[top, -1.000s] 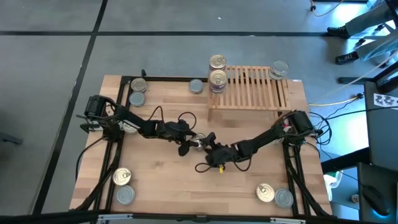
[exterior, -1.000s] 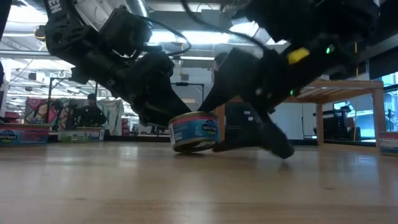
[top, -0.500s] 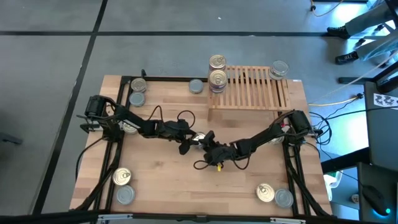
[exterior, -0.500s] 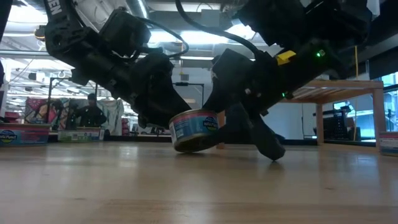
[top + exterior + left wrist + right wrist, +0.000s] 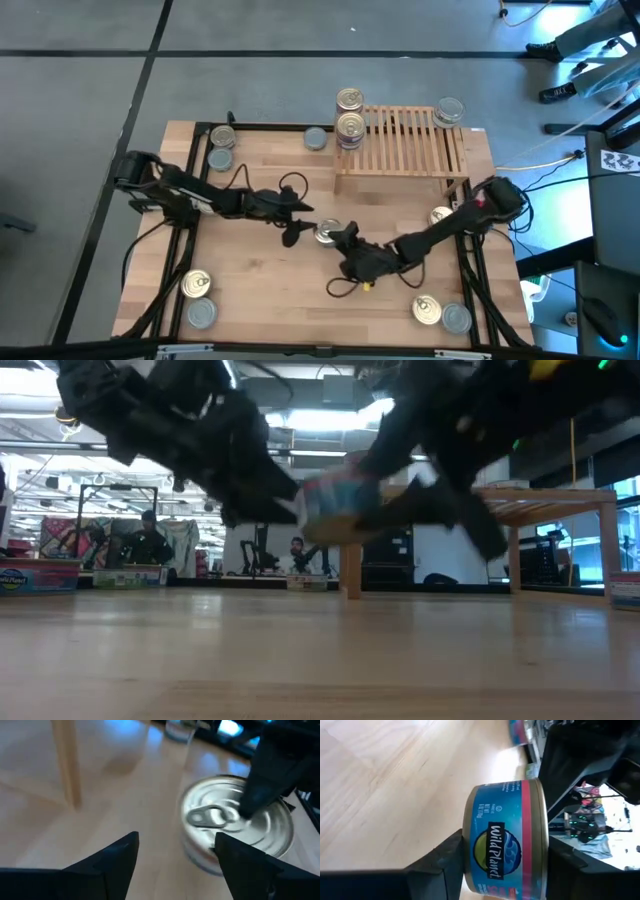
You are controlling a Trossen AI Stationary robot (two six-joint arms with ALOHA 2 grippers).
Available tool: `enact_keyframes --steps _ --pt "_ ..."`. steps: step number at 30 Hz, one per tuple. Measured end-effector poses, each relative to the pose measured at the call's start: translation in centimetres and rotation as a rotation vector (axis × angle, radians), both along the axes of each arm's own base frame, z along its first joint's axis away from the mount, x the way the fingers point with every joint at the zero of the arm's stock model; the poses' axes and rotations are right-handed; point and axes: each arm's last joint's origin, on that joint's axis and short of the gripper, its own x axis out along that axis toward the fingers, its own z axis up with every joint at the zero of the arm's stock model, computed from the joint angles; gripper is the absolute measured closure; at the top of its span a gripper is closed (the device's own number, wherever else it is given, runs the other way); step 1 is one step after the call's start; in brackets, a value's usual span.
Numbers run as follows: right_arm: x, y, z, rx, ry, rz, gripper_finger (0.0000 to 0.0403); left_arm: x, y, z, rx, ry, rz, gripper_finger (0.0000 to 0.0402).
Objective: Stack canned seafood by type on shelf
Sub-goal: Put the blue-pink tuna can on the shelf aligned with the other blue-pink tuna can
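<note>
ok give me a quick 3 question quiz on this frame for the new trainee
1. True or false: the right gripper is shut on the lifted can.
2. What brand is printed on that can's blue label?
3. Where is the left gripper? A) over the shelf B) open, just beside the lifted can C) at the table's near corner

Key
1. True; its fingers clamp the can's top and bottom, and the low view shows it off the table.
2. Wild Planet.
3. B
</note>
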Motion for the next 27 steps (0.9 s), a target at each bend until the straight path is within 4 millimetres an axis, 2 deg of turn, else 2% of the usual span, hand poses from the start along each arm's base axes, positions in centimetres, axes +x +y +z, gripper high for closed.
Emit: enact_keyframes --steps 2,7,10,13,17,22,27 --pt "-0.9 0.5 1.5 -0.008 -0.021 0.002 0.0210 -0.2 0.1 0.8 0.028 -0.021 0.009 0.0142" --pt "-3.1 0.8 6.9 -0.012 -0.167 -0.067 0.0210 -0.6 -0.2 1.1 0.084 -0.011 0.054 0.0142" --pt "-4.3 -0.5 9.4 -0.017 -0.218 -0.133 0.0210 -0.5 -0.4 1.0 0.120 -0.009 0.086 0.0142" --pt "-4.9 -2.7 11.6 -0.015 -0.270 -0.224 0.0210 -0.6 -0.5 0.8 0.133 0.002 0.102 0.0142" --pt "-4.4 -6.1 12.1 -0.014 -0.258 -0.299 0.0210 -0.6 -1.0 1.0 0.129 -0.009 0.086 0.0142" --pt "-3.1 -10.1 11.3 0.010 -0.190 -0.338 0.0210 -0.6 -1.3 1.0 0.131 -0.011 0.074 0.0142" --pt "-2.7 -12.6 10.7 0.035 -0.165 -0.397 0.0210 -0.6 -1.6 0.9 0.125 -0.005 0.069 0.0142"
